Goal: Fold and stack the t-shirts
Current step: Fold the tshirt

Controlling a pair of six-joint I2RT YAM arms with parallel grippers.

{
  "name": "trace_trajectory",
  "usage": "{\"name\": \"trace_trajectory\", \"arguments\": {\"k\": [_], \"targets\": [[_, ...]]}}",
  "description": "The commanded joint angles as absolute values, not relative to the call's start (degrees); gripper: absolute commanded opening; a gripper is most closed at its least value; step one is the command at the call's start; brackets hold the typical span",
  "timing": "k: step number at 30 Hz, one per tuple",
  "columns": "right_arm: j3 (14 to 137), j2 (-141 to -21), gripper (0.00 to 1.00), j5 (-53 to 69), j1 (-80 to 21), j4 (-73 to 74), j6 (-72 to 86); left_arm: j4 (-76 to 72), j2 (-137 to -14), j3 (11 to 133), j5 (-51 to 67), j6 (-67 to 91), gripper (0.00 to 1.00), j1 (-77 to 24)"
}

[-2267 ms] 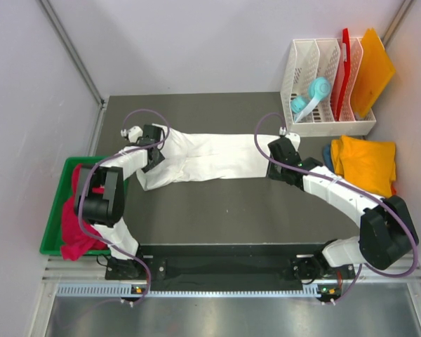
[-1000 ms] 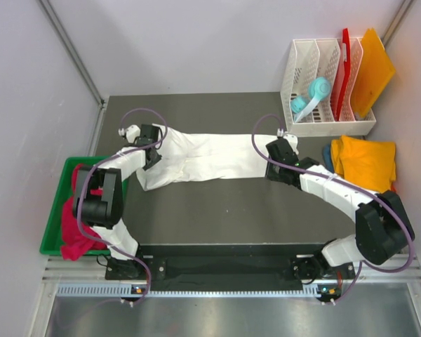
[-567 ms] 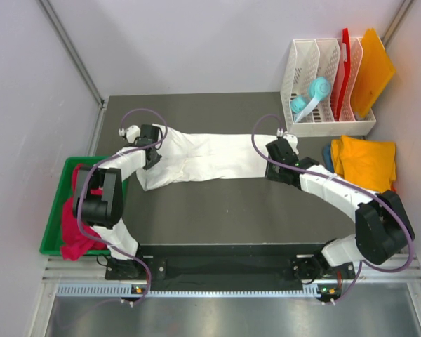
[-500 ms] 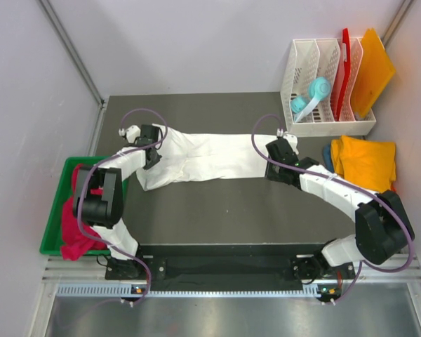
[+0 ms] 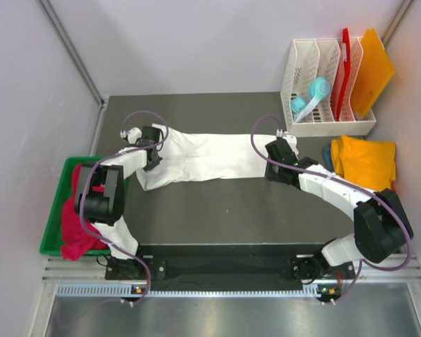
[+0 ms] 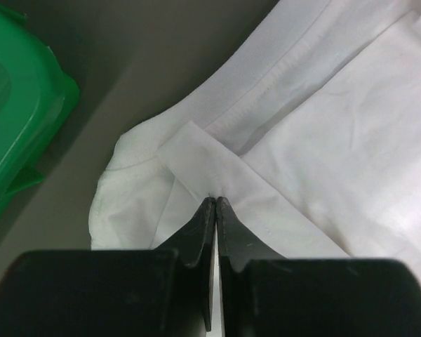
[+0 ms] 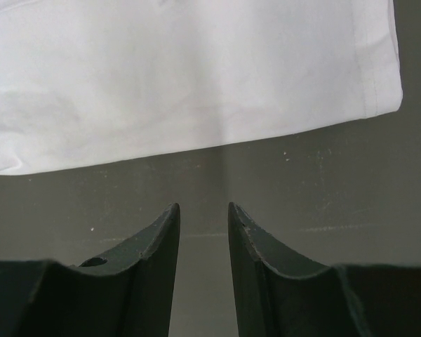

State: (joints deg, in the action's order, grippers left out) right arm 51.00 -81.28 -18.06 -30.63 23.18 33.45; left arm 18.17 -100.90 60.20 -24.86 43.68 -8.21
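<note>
Little has moved since the earlier views: the right claw is still near the end of the white t-shirt, and the cable loop over its wrist stands a bit differently; the shirt itself lies as before, drawn into a long band across the table. The left claw is pressed together, its tips meeting on a folded strip of sleeve directly ahead of it; a thin white line shows between the fingers, so I judge that it pinches a layer of the cloth, probably to keep this end anchored and the band stretched. To the left of that claw, well apart from its tips, stands the green bin, where the crimson-pink shirt waits for its turn. The right claw is spread, with nothing between its fingers; dark table lies under it, the shirt's edge runs just ahead of the tips, and the corner of the cloth is ahead and to the right. I think it is held so, low and spread, in order to take that edge for a fold. Well apart from this claw, behind it and to its right, the yellow-orange shirt lies in a folded pile; the white one is not yet folded.
</note>
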Motion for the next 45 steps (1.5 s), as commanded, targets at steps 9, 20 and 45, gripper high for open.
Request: {"name": "trace_trajectory", "arguments": {"k": [9, 20, 45], "targets": [[50.8, -81.7, 0.34, -17.7, -30.8, 20.6, 33.5, 19.1, -95.7, 62.0, -27.4, 42.3, 0.00, -7.9], [50.3, -81.4, 0.34, -17.5, -30.8, 20.8, 33.6, 20.4, -101.9, 72.2, -27.9, 40.6, 0.00, -8.5], [50.4, -80.2, 0.32, -13.8, -30.9, 18.5, 31.4, 20.0, -97.3, 71.4, -27.0, 41.7, 0.99, -10.2]]}}
